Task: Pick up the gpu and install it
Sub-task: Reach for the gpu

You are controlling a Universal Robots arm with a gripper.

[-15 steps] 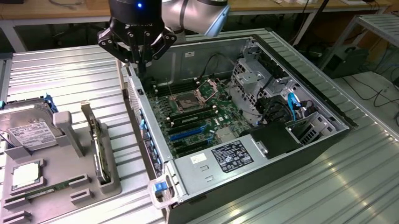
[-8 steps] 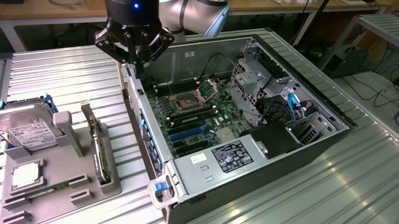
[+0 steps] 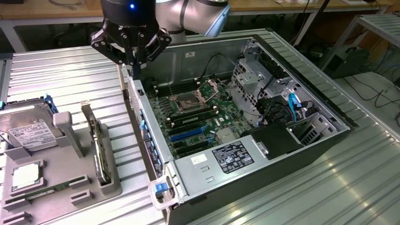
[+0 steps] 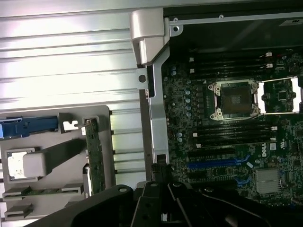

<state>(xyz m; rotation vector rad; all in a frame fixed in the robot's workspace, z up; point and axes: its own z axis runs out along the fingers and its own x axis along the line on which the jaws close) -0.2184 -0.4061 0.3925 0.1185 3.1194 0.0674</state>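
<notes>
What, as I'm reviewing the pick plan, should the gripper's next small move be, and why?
Probably carry the gripper toward the exterior view's left, over the gpu: it hangs shut and empty above the case wall, while the gpu stands on edge in the grey holder.

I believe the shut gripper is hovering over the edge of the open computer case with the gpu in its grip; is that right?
Not quite. The gripper is shut and hovers over the edge of the open computer case, but it holds nothing. The gpu stands on edge in the grey holder beside the case, as the exterior view shows.
</notes>
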